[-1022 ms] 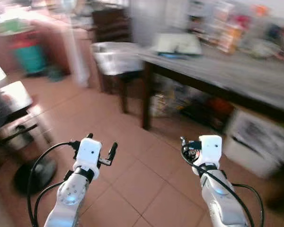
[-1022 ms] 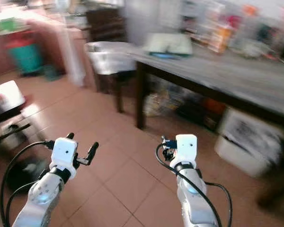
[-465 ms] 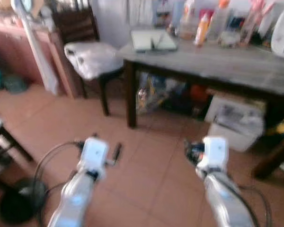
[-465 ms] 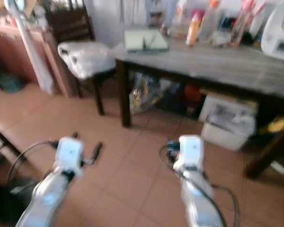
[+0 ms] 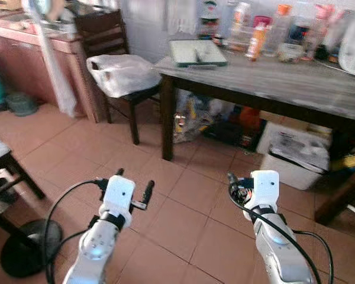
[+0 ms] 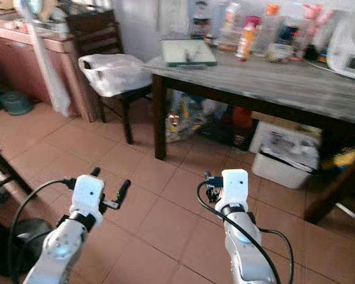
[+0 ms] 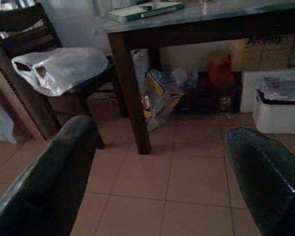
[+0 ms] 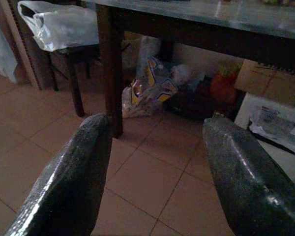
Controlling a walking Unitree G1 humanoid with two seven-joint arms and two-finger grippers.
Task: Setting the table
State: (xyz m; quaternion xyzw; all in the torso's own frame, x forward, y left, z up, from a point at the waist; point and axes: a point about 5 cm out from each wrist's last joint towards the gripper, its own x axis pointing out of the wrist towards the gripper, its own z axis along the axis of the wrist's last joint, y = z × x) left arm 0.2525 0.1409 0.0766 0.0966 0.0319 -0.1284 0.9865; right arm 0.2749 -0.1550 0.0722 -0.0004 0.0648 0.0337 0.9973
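My left gripper [image 5: 133,184] hung over the tiled floor [image 5: 183,225], fingers spread, nothing between them. My right gripper [image 8: 155,167] sat beside it, fingers [image 8: 69,182] also apart and empty. Ahead stood the table [image 5: 296,89], well apart from both, with a green tray [image 5: 197,52] at its near corner and bottles [image 5: 257,38] behind. Left of it, a chair [image 5: 106,41] carried a white plastic bag [image 5: 123,74].
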